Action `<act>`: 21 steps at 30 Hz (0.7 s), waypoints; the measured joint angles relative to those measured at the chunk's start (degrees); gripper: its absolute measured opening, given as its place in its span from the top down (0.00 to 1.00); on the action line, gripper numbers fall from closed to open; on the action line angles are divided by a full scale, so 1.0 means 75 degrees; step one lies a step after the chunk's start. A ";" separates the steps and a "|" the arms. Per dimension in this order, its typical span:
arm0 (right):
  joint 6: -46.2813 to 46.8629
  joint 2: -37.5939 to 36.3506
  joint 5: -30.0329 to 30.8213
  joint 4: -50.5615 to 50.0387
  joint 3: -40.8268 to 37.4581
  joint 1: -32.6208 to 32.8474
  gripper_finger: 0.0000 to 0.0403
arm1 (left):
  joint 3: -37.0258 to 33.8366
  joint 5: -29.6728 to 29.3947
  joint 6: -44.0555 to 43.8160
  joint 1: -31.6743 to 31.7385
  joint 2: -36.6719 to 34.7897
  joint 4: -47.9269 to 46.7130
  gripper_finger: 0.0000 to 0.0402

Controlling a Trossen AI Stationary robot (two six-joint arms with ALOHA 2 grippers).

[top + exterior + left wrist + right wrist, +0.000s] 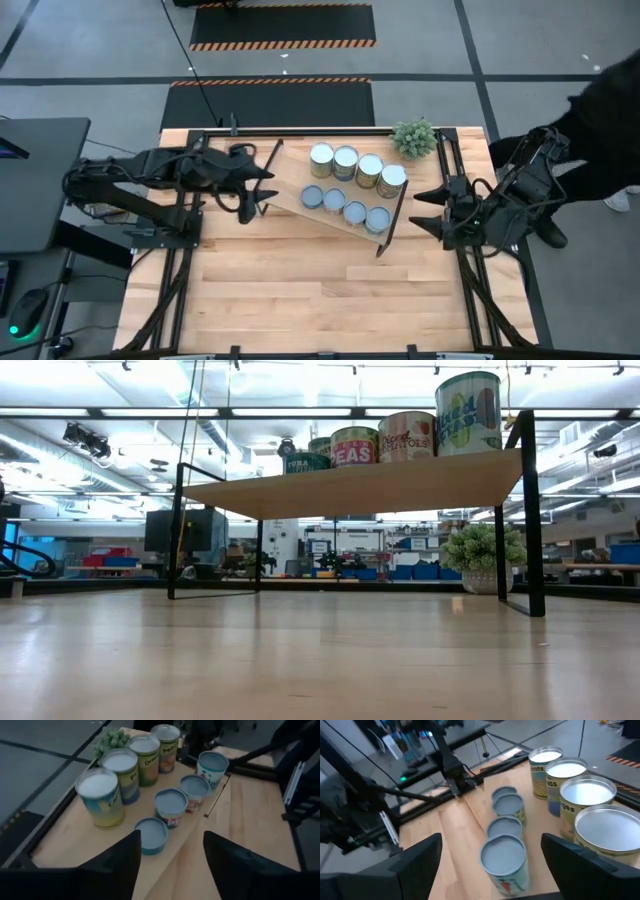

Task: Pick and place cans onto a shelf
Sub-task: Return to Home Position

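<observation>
- My left arm (150, 170), left of the shelf (297, 175), is matte black and jointed, with black cables looping along it.
- My right arm (505, 205), right of the shelf, matches it: dark links, looped cables.
- The left end effector (262, 190) and right end effector (428, 210) each carry two broad, dark, smooth fingers (117, 862).

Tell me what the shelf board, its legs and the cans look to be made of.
Shelf board: light wood, matte, faint grain; solid or veneer unclear. Legs: thin black rods, likely painted metal. Cans: probably metal, with shiny pale lids and raised rims; sides wrapped in printed labels, seemingly paper.
</observation>
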 joint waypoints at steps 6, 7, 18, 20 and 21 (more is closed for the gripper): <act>0.0000 -0.0408 0.0065 0.0168 -0.0349 -0.0076 0.14 | -0.1544 0.0006 -0.0614 0.0002 -0.1095 0.1180 0.51; -0.0005 -0.0454 0.0069 0.0173 -0.0366 -0.0096 0.14 | -0.1773 -0.0009 -0.0734 0.0005 -0.1276 0.1345 0.51; -0.0013 -0.0855 0.0125 0.0206 -0.0698 -0.0132 0.14 | -0.3779 -0.0208 -0.1898 0.0005 -0.3064 0.2159 0.56; 0.0005 -0.0976 0.0130 0.0342 -0.0836 -0.0132 0.14 | -0.4068 -0.0282 -0.2019 0.0005 -0.3400 0.2172 0.56; 0.0000 -0.1040 0.0132 0.0422 -0.0910 -0.0132 0.14 | -0.4200 -0.0325 -0.2101 0.0005 -0.3560 0.2239 0.57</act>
